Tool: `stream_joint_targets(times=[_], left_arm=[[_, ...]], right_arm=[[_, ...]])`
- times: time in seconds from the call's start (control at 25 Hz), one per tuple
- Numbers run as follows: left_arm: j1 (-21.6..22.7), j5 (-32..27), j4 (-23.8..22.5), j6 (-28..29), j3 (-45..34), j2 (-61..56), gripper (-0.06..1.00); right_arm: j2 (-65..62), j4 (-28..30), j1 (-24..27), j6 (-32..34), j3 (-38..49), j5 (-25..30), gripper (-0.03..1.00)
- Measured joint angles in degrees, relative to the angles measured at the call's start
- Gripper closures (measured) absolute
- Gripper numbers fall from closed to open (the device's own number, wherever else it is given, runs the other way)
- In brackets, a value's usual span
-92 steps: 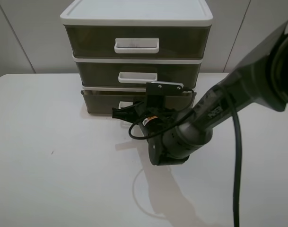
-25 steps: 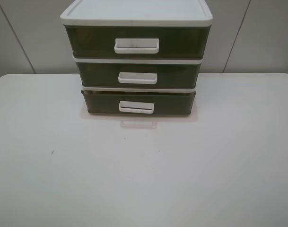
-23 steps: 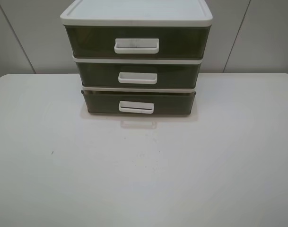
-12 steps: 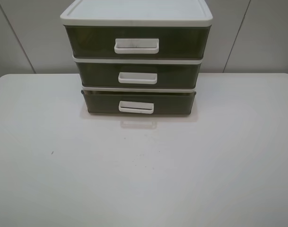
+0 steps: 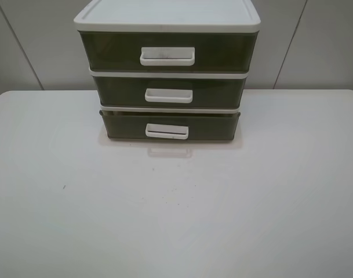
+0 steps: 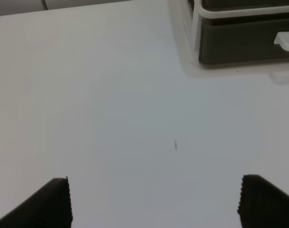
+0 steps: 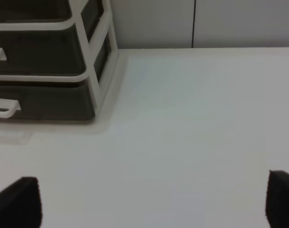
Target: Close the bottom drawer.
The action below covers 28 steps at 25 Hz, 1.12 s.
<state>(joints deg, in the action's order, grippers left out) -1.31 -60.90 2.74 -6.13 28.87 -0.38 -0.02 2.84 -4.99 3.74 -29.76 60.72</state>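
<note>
The bottom drawer [image 5: 211,125] is the lowest of three smoky brown drawers in a white-framed unit [image 5: 167,14] at the back of the table. Its white handle [image 5: 167,131] faces me. Its front stands about level with the frame's front. It also shows in the left wrist view [image 6: 239,42] and the right wrist view [image 7: 44,102]. My left gripper [image 6: 156,204] is open and empty above the table, well in front of and left of the unit. My right gripper [image 7: 149,202] is open and empty, in front of and right of it. Neither gripper shows in the exterior view.
The white table [image 5: 176,208] spreads in front of the unit. The middle drawer [image 5: 222,92] and the top drawer [image 5: 222,52] sit shut above. A grey panelled wall [image 5: 315,40] stands behind. A small dark speck [image 5: 64,186] marks the table.
The right arm, which was at the bottom drawer's front 3.7 s ago, has left the exterior view. Over the last second nothing has moved.
</note>
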Motion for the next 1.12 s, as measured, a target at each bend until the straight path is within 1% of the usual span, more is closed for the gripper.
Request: stream_joint_targets(times=[0.2,0.44,1.12], left_arm=[[0.0,0.0,0.0,0.0,0.0,0.0,0.23],[0.0,0.0,0.0,0.0,0.0,0.0,0.23],[0.0,0.0,0.0,0.0,0.0,0.0,0.23]], right_arm=[[0.0,-1.4,0.0,-1.6,0.0,0.0,0.14],[0.0,0.9,0.0,1.8,0.0,0.0,0.14],[0.0,1.4,0.0,2.1,0.0,0.0,0.14]])
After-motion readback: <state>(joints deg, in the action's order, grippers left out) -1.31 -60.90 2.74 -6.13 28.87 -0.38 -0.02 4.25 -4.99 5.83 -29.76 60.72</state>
